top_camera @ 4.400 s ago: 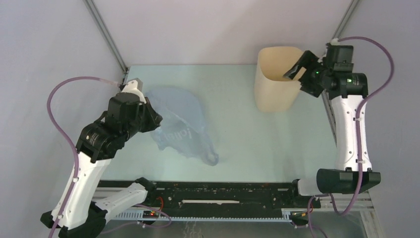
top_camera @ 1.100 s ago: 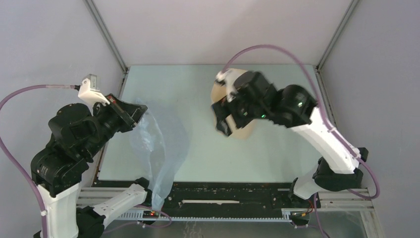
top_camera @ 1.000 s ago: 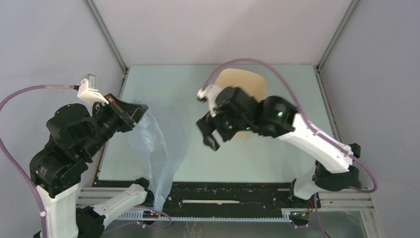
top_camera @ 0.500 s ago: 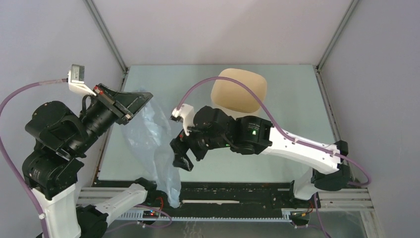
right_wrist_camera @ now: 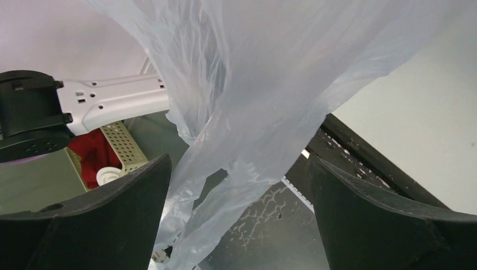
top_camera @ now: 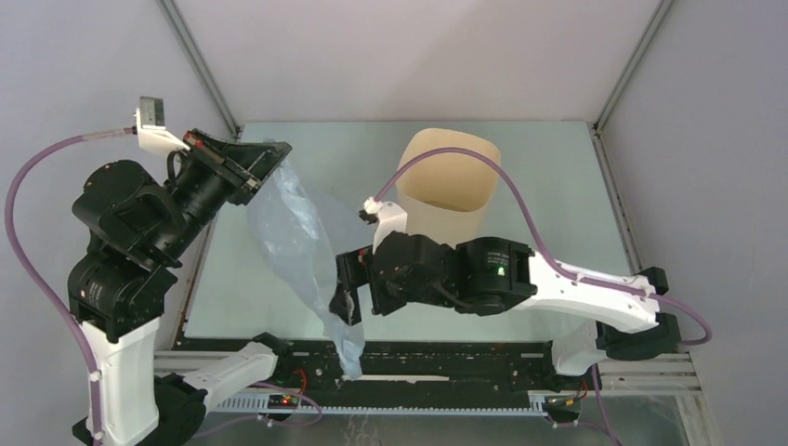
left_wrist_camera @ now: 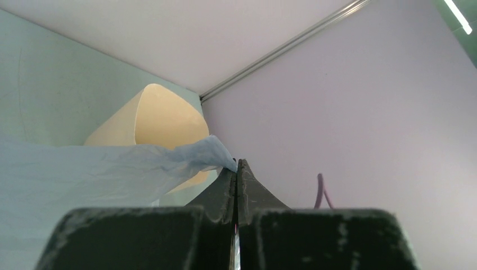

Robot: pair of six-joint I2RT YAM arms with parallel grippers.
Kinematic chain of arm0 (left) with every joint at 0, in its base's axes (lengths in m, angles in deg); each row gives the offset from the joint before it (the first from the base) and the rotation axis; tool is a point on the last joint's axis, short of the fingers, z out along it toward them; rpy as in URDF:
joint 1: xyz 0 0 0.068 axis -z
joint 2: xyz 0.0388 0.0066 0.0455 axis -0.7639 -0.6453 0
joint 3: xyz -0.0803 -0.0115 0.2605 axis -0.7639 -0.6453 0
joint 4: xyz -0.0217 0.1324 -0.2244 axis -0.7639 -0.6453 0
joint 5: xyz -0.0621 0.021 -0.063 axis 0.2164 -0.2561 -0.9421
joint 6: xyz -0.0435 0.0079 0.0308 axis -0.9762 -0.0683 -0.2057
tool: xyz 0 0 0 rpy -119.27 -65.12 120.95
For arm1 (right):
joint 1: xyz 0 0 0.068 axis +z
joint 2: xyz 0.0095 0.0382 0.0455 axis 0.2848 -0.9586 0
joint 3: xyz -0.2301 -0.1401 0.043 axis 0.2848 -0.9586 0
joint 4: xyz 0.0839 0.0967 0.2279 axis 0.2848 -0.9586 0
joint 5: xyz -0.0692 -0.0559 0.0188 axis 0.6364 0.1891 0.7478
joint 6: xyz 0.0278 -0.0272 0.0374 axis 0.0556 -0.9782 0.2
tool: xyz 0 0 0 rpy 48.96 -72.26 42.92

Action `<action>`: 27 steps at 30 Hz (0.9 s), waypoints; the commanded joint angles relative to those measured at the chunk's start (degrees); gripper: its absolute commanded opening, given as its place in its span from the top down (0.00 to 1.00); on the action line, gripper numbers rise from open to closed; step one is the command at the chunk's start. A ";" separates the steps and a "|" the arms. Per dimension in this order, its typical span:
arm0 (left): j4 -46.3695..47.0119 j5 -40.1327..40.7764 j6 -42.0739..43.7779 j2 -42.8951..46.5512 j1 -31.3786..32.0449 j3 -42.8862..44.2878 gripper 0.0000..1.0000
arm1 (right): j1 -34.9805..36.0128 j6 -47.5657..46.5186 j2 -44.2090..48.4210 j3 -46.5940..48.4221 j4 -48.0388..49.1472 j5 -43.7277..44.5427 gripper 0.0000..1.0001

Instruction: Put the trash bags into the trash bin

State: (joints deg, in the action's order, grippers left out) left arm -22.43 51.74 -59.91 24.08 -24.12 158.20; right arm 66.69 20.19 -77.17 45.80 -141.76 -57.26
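The pale-blue translucent trash bag [top_camera: 295, 237] hangs in the air from my left gripper [top_camera: 276, 153], which is raised high at the left and shut on the bag's top edge [left_wrist_camera: 216, 151]. The bag's tail reaches down past the table's near edge [top_camera: 348, 358]. My right gripper [top_camera: 351, 286] is open, its jaws on either side of the bag's lower part [right_wrist_camera: 242, 152] without closing on it. The beige trash bin [top_camera: 447, 181] stands upright at the back centre, open and empty; it also shows in the left wrist view [left_wrist_camera: 160, 121].
The black rail [top_camera: 446, 367] runs along the table's near edge. The cage posts [top_camera: 200, 65] and grey walls enclose the table. The right arm's purple cable [top_camera: 520, 200] arcs in front of the bin.
My left gripper has lifted the bag off the table and high up. My right arm left the bin, swung down and left, and now has its open jaws around the bag's lower part.
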 commanded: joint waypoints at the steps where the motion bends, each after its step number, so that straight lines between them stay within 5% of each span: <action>1: 4.13 2.01 -2.15 -0.44 -0.38 0.99 1.00 | 3.93 4.23 -2.46 4.05 -3.21 8.37 0.01; 9: 3.84 3.18 -2.48 -0.42 -0.38 1.41 1.00 | 8.72 12.25 -6.66 6.16 -9.65 14.29 0.01; 15: 0.44 7.98 -0.08 0.38 -0.38 0.01 1.00 | 13.09 7.36 -14.07 18.38 -11.05 16.92 0.00; 27: 2.46 15.34 3.20 1.13 -0.38 -1.81 1.00 | 17.88 2.72 -17.92 19.41 -5.18 20.27 0.00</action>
State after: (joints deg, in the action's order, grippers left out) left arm -22.00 62.62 -59.97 25.28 -24.12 156.85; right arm 84.68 25.58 -94.46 64.54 -151.70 -39.49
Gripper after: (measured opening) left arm 0.006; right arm 0.993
